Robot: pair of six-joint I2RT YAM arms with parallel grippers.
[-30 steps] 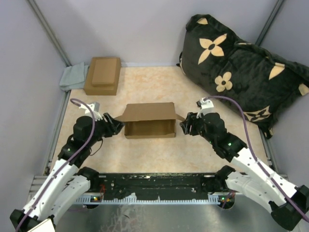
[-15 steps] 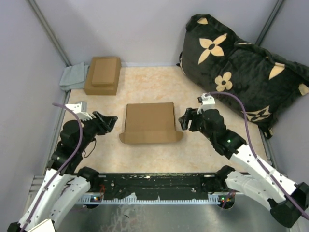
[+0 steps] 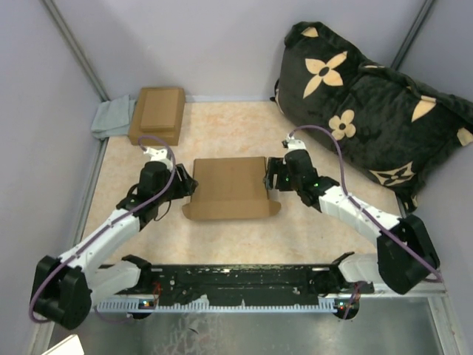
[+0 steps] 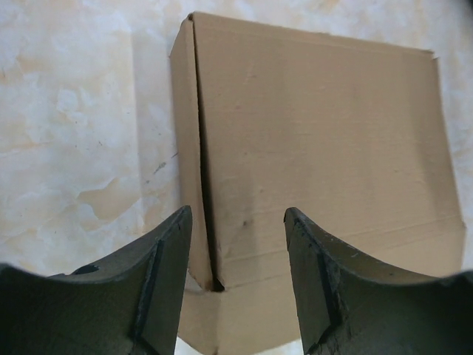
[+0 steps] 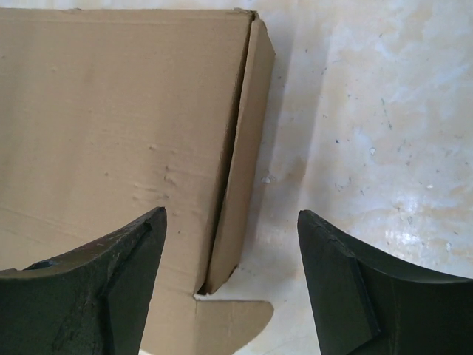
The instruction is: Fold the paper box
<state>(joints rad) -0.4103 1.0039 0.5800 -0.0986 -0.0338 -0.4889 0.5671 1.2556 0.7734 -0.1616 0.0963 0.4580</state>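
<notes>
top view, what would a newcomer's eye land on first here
The big black pillow with tan flowers, propped in the far right corner, stands out most. In the middle lies the tan paper box, lid down, with the left claw and right claw open at its two ends.

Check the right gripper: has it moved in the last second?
Yes. Against the black pillow, the right gripper has shifted up the table and slightly left, to the paper box's right side wall.
</notes>
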